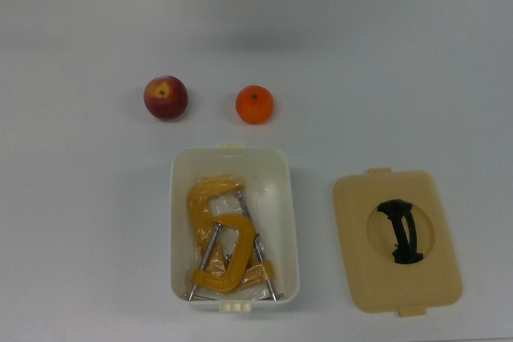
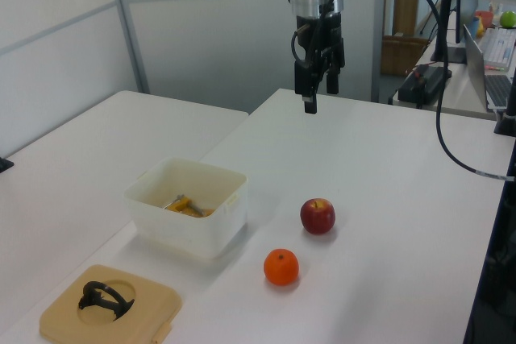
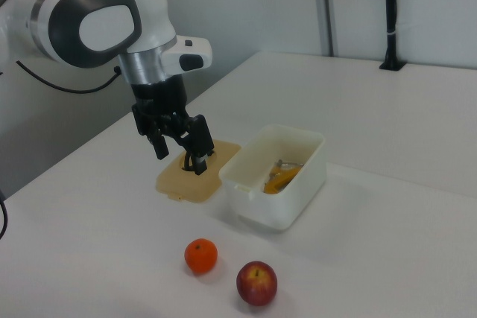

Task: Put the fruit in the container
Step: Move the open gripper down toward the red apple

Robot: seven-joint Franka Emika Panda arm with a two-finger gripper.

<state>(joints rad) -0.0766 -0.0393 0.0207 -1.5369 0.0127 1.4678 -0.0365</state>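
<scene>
The gripper point(image 2: 318, 91) is being held high above the white table point(image 1: 80, 198), its two black fingers point(image 3: 160, 147) pointing downward and spread apart with a clear gap between them; nothing is being grasped or touched by them. In the right view the gripper point(image 3: 179, 150) is being seen in front of the tan lid point(image 3: 195, 171), though it is hanging in the air, well apart from every object. The apple point(image 1: 166, 98) and the mandarin point(image 1: 255, 105) are being left on the table surface, near each other but not touching, both outside the container point(image 1: 181, 222). In the top view the mandarin is lying just above the container's upper short end, with the apple further toward the top view's left. Yellow clamps point(image 1: 220, 238) are being held inside the container. The lid, with its black handle point(image 1: 403, 231), is lying flat beside the container on the top view's right.
</scene>
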